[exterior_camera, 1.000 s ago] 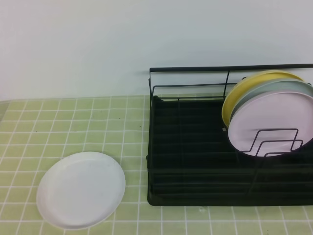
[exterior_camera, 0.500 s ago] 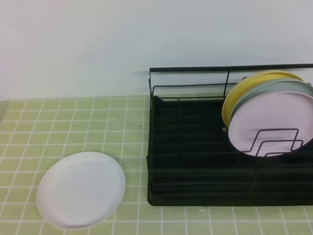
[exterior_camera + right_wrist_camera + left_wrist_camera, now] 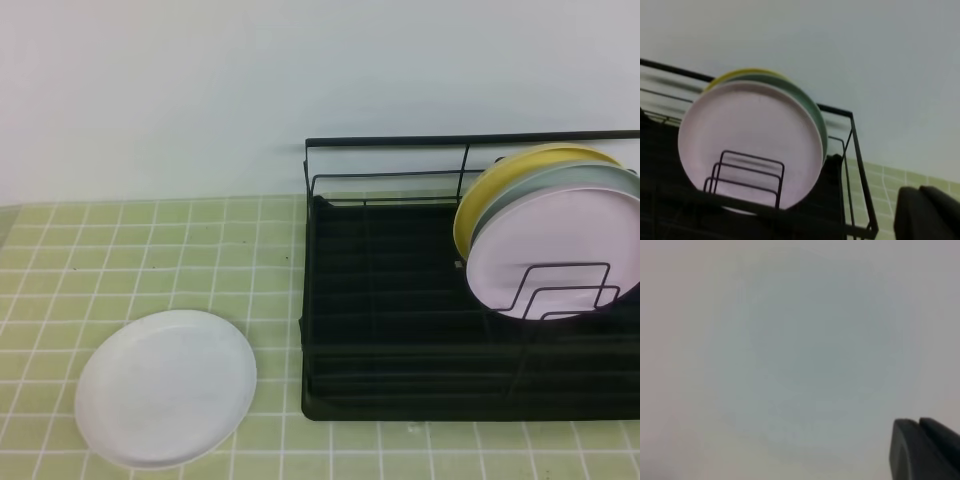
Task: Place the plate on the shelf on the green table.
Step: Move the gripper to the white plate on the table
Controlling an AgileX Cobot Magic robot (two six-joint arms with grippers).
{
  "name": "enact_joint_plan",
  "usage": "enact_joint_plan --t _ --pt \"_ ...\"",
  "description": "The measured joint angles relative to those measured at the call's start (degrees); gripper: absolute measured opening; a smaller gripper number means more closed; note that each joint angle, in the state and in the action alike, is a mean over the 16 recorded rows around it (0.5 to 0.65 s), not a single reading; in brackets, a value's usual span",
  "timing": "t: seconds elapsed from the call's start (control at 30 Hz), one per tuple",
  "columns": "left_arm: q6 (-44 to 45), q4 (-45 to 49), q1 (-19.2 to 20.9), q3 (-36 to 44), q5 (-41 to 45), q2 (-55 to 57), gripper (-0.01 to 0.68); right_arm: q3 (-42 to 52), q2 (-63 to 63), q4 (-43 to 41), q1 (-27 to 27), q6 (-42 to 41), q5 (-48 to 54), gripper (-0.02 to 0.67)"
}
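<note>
Presently the plate (image 3: 166, 388) lies flat on the green tabletop (image 3: 150, 250), left of the shelf (image 3: 400, 330). Both grippers, left (image 3: 926, 450) and right (image 3: 927, 212), are closed and empty. Best approach: open, pinch the rim, stand it upright between free dividers.

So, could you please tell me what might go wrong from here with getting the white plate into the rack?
The plain white round plate lies flat on the green tiled table, so its shallow rim may be hard to grip and it could slide. The black wire dish rack already holds three upright plates at its right end; the pale pink plate in front could get knocked.
</note>
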Motion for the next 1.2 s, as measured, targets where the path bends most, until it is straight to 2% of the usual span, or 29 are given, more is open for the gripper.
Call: enact_joint_plan --t 0.2,0.37,0.73,0.87,1.03,1.2 --pt "-3.1 -4.1 0.0 -7.4 16.6 1.8 0.0 -1.1 0.1 2.4 0.0 -4.0 8.1 -0.002" --pt "-1.6 -3.1 0.0 -14.0 28.7 4.6 0.0 -3.0 1.7 5.5 0.0 -6.0 12.6 -0.002" --pt "-1.8 -1.3 0.0 -23.1 40.7 16.5 0.019 -6.8 11.9 10.9 0.0 -7.1 19.7 -0.002" --pt "-0.1 -0.1 0.0 -28.0 46.9 24.4 0.097 -7.2 15.6 11.6 0.0 -7.1 20.5 -0.002" --pt "4.3 1.3 0.0 -36.0 55.5 37.7 0.264 -7.2 18.2 11.9 0.0 -7.2 20.5 -0.002" --pt "9.3 1.1 0.0 -43.6 60.2 51.9 0.42 -7.2 19.1 12.1 0.0 -7.2 20.5 -0.002"
